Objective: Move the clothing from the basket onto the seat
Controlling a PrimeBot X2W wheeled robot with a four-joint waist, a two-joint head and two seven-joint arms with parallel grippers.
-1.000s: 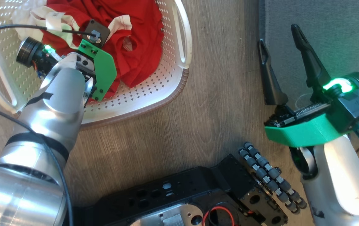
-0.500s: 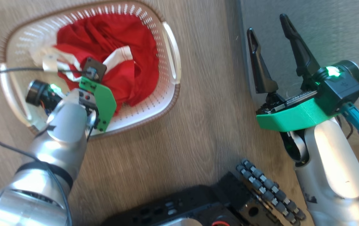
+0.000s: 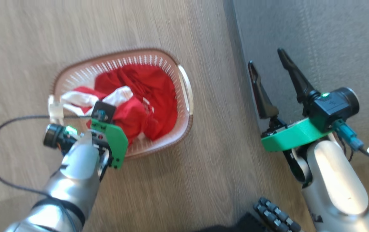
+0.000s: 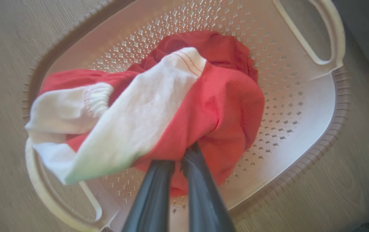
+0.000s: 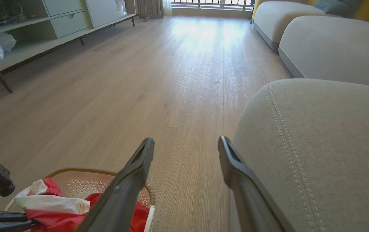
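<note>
- Left end effector (image 4: 186, 154): the two dark fingers are pressed together on a fold of red fabric, pinching the clothing (image 4: 223, 106) from above the basket (image 4: 300, 106).
- Right end effector (image 3: 266, 57): fingers spread wide with nothing between them. In the head view one finger lies over the grey seat (image 5: 326, 145) and the other along its edge, next to the floor (image 3: 204, 180).
- Basket contents: bunched red garments with a broad white trim band (image 4: 139, 112). The heap covers the middle of the basket. Bare perforated wall and bottom show on the side toward the white handle (image 4: 329, 32).
- White trim drapes toward the opposite handle and overlaps the rim there. Whether it rests on the rim I cannot tell.
- In the right wrist view part of the pinched fabric stands above the brown rim. The rest lies inside the basket.
- Head view is motion-blurred, so fine detail on the fabric is unreadable.
- Basket position: flat on the wood floor, near the seat but apart from it, with a strip of floor between.
- Seat: rounded corner with a double line of pale stitching (image 5: 278, 112). No clothing lies on the part of its surface that shows.
- Background, right wrist view: more pale cushions (image 5: 333, 48) beyond the seat, and a low shelf unit (image 5: 42, 29) along the far left wall.
</note>
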